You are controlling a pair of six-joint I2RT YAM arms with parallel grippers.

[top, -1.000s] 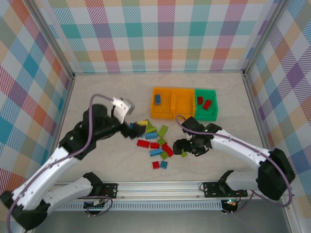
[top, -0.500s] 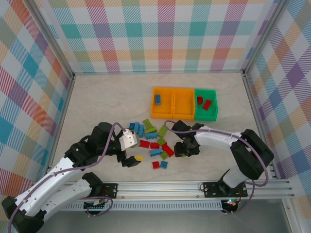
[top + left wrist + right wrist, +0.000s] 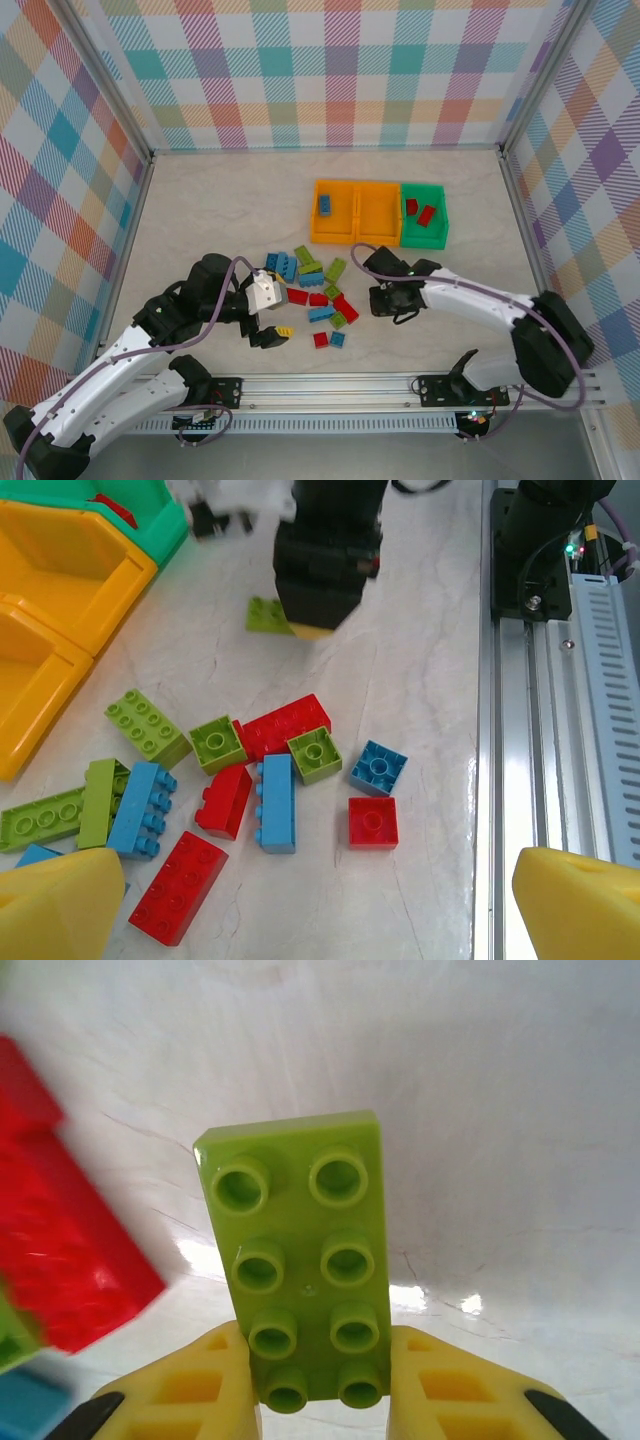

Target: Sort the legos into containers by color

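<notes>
Lime lego (image 3: pixel 300 1260) gripped; legos (image 3: pixel 295 296) scattered

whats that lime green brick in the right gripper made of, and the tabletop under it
The lime green brick looks like moulded hard plastic, smooth and semi-glossy, with crisp round studs and soft highlights. The tabletop is pale with marble-like veins and bright glare spots, so it is glossy. It could be laminate or polished stone; the look leaves that open.

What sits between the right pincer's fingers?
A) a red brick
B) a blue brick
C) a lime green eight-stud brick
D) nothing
C: in the right wrist view the right pincer has its yellow fingers against both long sides of a lime green eight-stud brick.
</notes>
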